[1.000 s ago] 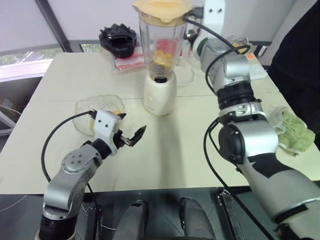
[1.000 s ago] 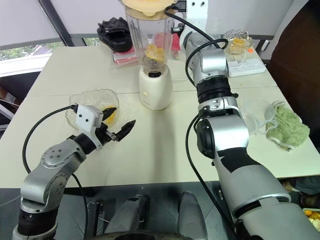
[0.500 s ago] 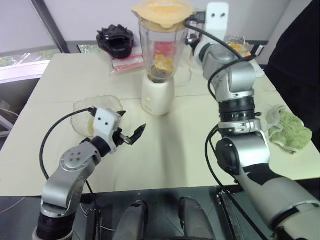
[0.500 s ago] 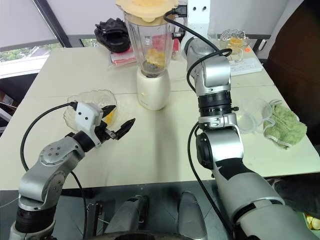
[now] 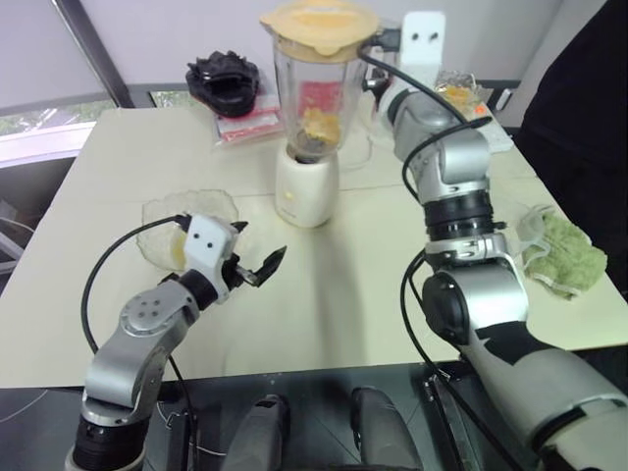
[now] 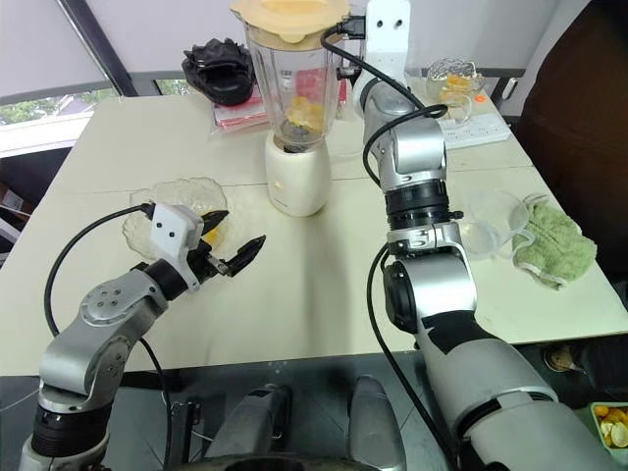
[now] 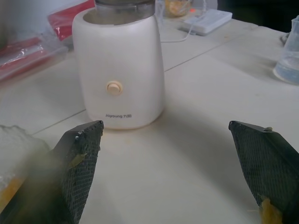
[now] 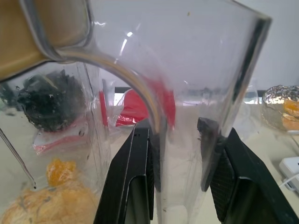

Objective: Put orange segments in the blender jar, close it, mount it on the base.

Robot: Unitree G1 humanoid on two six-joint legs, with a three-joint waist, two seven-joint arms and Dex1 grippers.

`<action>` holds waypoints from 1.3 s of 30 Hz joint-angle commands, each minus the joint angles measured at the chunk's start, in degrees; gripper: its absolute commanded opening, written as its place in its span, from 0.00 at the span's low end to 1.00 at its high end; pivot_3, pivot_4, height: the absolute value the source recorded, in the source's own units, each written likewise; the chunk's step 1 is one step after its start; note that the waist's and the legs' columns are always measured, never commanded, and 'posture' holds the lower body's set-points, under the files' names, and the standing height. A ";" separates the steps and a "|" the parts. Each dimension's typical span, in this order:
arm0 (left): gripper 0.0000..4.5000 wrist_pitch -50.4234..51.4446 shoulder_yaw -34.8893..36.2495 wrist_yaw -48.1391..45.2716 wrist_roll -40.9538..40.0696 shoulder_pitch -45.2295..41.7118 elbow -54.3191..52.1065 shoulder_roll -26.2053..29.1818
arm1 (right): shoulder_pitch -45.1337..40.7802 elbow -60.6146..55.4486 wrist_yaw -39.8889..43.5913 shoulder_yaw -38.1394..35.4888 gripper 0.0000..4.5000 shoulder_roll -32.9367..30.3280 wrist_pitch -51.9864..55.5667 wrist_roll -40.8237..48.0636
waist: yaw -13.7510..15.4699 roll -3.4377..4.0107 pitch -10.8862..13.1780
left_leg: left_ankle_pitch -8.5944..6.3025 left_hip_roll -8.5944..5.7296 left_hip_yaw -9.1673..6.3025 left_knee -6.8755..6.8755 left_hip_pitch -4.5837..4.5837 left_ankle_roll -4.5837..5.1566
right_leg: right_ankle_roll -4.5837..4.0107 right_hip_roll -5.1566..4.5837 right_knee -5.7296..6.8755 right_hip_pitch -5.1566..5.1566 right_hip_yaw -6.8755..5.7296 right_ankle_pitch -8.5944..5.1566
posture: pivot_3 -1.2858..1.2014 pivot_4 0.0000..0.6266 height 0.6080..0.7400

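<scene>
Blender jar (image 5: 316,93), upper centre of the left eye view: long axis vertical, mouth upward and capped by the yellow lid (image 5: 319,18), foot seated in the white base (image 5: 306,186). Orange segments (image 5: 319,123) lie piled in its lower part.

The jar's clear handle (image 8: 159,116) faces the right of the frame. The right gripper (image 8: 180,135) is clamped on it, one black finger on each side, as the right wrist view shows.

The left gripper (image 5: 257,245) hangs in the lower left, well apart from the jar and released – fingers spread wide, nothing between them – with its opening turned toward the base. Bits of orange pulp cling to the finger pads (image 7: 79,158).

A glass bowl (image 5: 162,211) holding more segments sits just behind it.

The table (image 5: 334,304) is bare between base and near edge. Clutter keeps to the margins: a black object (image 5: 226,77) and a red packet (image 5: 245,123) upper left, a small glass dish (image 6: 451,74) and a white power strip (image 6: 471,128) upper right, a green cloth (image 5: 564,250) at the right edge.
</scene>
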 commanded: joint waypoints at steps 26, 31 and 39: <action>1.00 -0.66 -0.44 2.62 -0.49 1.39 -4.05 -0.45 | 1.82 2.75 3.58 2.90 0.72 2.21 -1.35 -1.39 | 0.01 0.01 0.00 | 0.00 0.01 -0.01 -0.06 -0.03 -0.01 | 0.00 0.01 -0.04 -0.04 0.00 0.00 | 0.52 0.24 1.00; 1.00 -0.35 -0.81 2.10 -1.21 0.43 -3.37 -0.76 | 7.98 -4.77 4.84 5.02 0.99 1.32 1.17 -2.53 | -0.02 0.01 0.00 | 0.00 0.01 -0.01 -0.07 -0.03 -0.01 | -0.01 0.02 -0.04 -0.06 0.00 0.00 | 0.52 0.24 1.00; 1.00 -0.15 0.28 2.24 -2.94 -3.08 -1.76 -1.24 | 31.99 -38.41 16.21 8.52 0.99 -5.19 9.65 1.26 | 1.34 -0.01 -0.01 | 0.00 -0.02 -0.11 -0.01 -0.10 -0.01 | 0.01 0.00 -0.12 0.03 -0.06 -0.01 | 0.52 0.24 1.00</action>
